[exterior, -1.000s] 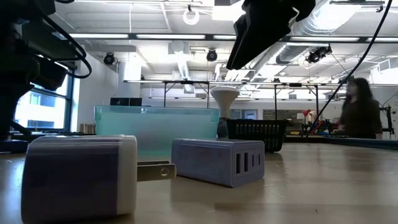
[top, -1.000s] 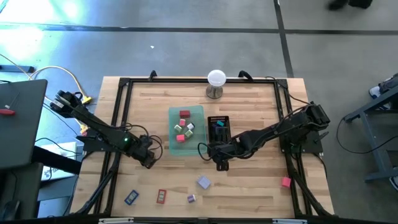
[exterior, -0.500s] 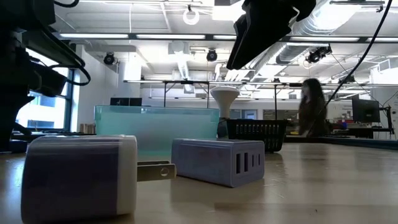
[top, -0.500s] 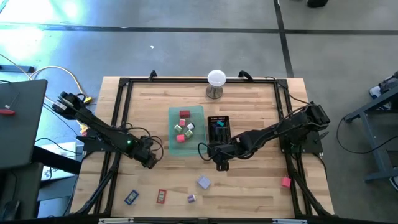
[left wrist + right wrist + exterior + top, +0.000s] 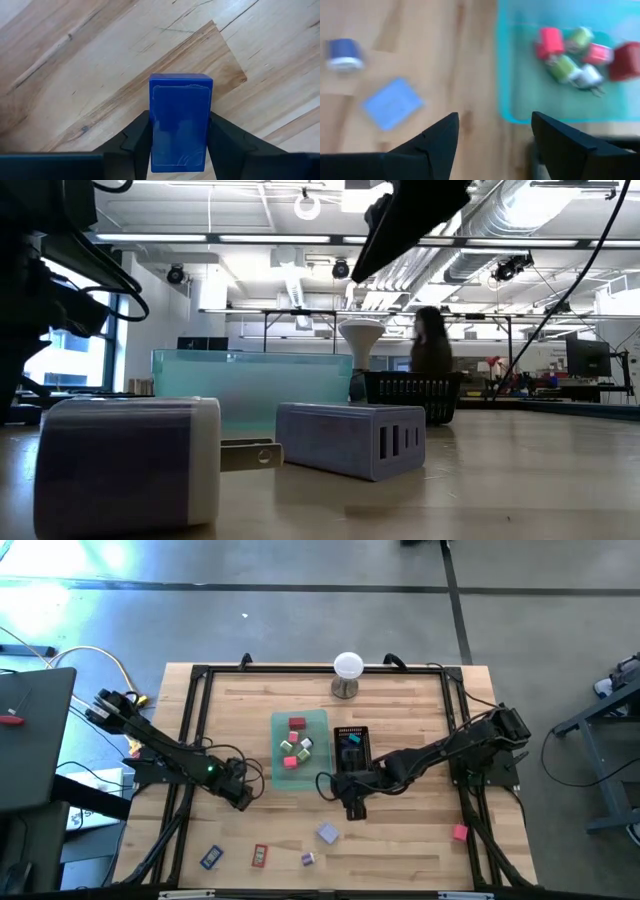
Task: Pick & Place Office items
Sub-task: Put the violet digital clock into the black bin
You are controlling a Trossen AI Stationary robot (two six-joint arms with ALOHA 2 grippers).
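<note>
A blue block (image 5: 180, 122) lies flat on the wooden table between the fingers of my left gripper (image 5: 179, 142), which points straight down at the table's left-middle (image 5: 240, 795) and hides the block in the high view. My right gripper (image 5: 492, 145) hangs open and holds nothing, just in front of the black mesh tray (image 5: 352, 745). Pink, red and green office items (image 5: 570, 52) lie in the translucent green tray (image 5: 300, 772). More office items lie loose near the front edge: a lavender block (image 5: 328, 832), a purple-and-white piece (image 5: 308, 858), a red piece (image 5: 259, 855), a blue piece (image 5: 211, 857) and a pink piece (image 5: 459, 832). My left gripper has the blue block's two long sides (image 5: 152, 142) pinched between its two fingers, at the end of the block nearest the wrist. The fingers come from above, pointing down. The block lies flat, its broad face up, on the table.
A white ball on a metal stand (image 5: 347, 670) sits at the far edge. A black frame (image 5: 190, 720) borders the table. In the low view the lavender block (image 5: 350, 440) and the purple-and-white piece (image 5: 125, 465) loom close. A person (image 5: 430, 355) is in the room behind.
My left gripper has sunk a little toward the table. My right gripper has tipped slightly where it hangs, so its dark outline in the low view sits higher. The person behind the table has walked from right to left.
</note>
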